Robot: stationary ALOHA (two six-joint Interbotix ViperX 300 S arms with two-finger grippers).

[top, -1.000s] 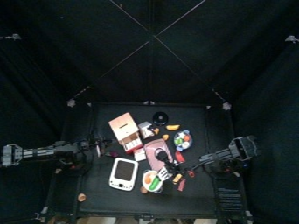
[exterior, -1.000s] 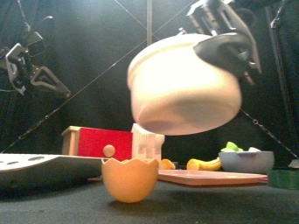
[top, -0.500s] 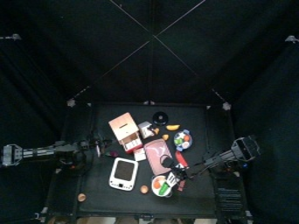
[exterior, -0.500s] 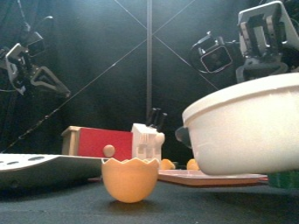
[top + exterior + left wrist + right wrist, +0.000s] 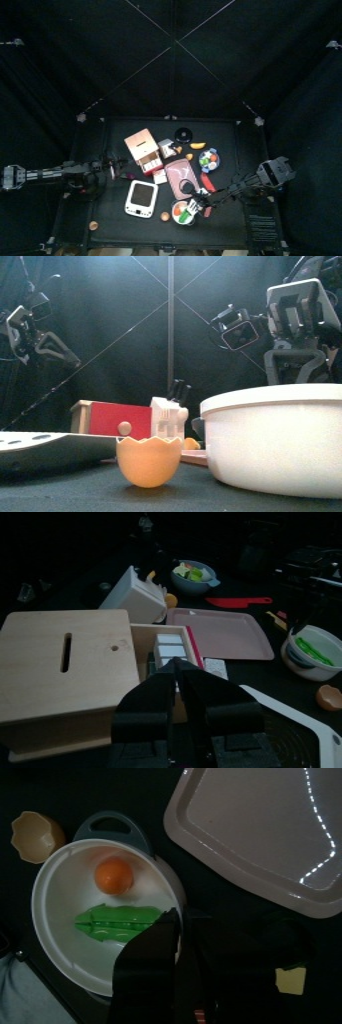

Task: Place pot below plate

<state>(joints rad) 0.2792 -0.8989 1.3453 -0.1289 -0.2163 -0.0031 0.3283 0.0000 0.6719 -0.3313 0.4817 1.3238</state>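
The pot [image 5: 189, 209] stands near the table's front, just in front of the pink plate [image 5: 185, 177]. In the front view the pot [image 5: 274, 451] is large and white and sits low at table level. The right wrist view shows its white inside [image 5: 80, 888], with an orange ball and a green piece in it. My right gripper [image 5: 171, 926] is shut on the pot's rim, next to the plate [image 5: 261, 838]. My left gripper [image 5: 181, 690] is shut and empty. It rests at the table's left [image 5: 94, 180], beside the tan box [image 5: 67, 662].
A white rounded tray [image 5: 140, 198] lies left of the pot. An orange egg-shaped cup [image 5: 148, 461] stands at the front. The tan box [image 5: 143, 148] and a fruit bowl [image 5: 207, 155] stand behind the plate. The front edge is close to the pot.
My right gripper has carried the pot from high in the air down and toward the table's front, to table level. The left arm has not moved.
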